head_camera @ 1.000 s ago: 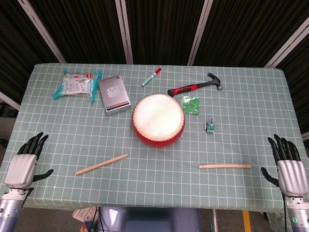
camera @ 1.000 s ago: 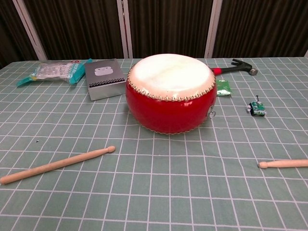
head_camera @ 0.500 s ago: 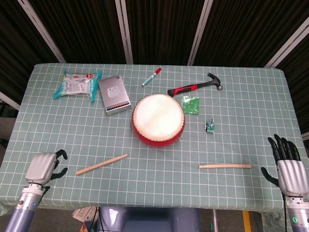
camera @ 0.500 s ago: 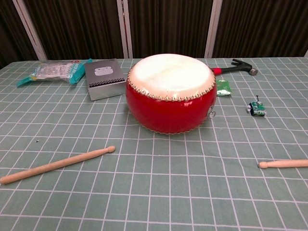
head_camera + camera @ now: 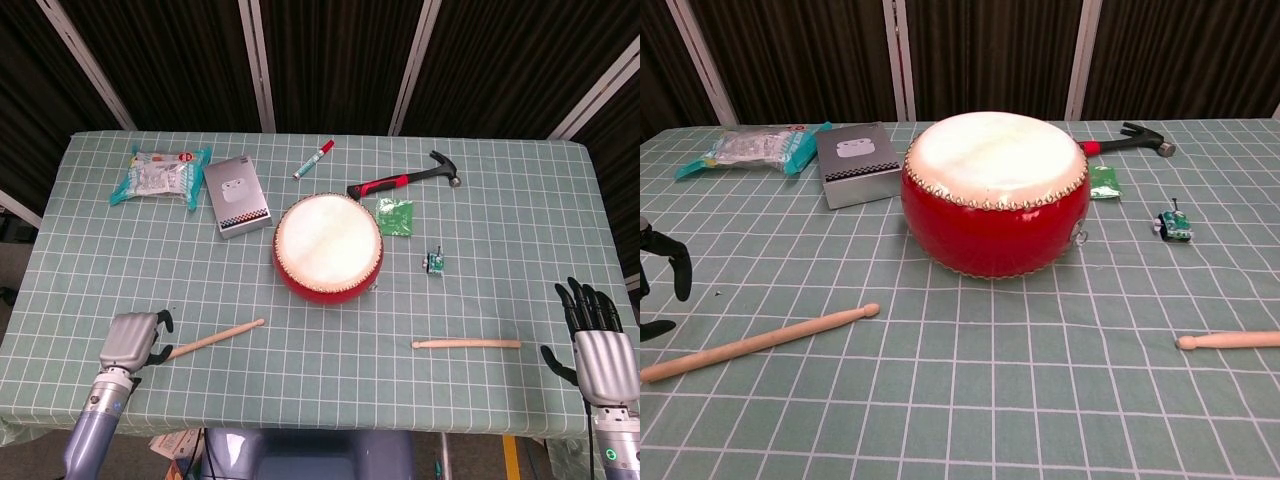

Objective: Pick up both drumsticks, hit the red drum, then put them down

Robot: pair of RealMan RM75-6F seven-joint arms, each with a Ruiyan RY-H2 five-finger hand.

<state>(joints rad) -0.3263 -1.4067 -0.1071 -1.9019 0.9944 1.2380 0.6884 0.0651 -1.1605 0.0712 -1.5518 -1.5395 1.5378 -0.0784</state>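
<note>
The red drum (image 5: 328, 247) with its pale skin stands at the table's middle, and the chest view shows it large (image 5: 995, 195). The left drumstick (image 5: 210, 339) lies slanted in front of it to the left, also seen in the chest view (image 5: 760, 343). My left hand (image 5: 130, 340) hovers over that stick's butt end with fingers curled downward and holds nothing; its dark fingers (image 5: 680, 272) show at the chest view's left edge, above the stick. The right drumstick (image 5: 466, 344) lies flat at the front right (image 5: 1230, 340). My right hand (image 5: 598, 345) stays beyond its butt end, fingers spread.
Behind the drum lie a hammer (image 5: 405, 181), a green packet (image 5: 395, 216), a marker (image 5: 313, 159), a grey box (image 5: 236, 195) and a snack bag (image 5: 160, 175). A small toy (image 5: 434, 262) sits right of the drum. The table's front edge runs just below both sticks.
My left hand has swung from the table's left edge rightward to the left drumstick's butt end, its fingers curling down. Both sticks and the right hand have not moved.
</note>
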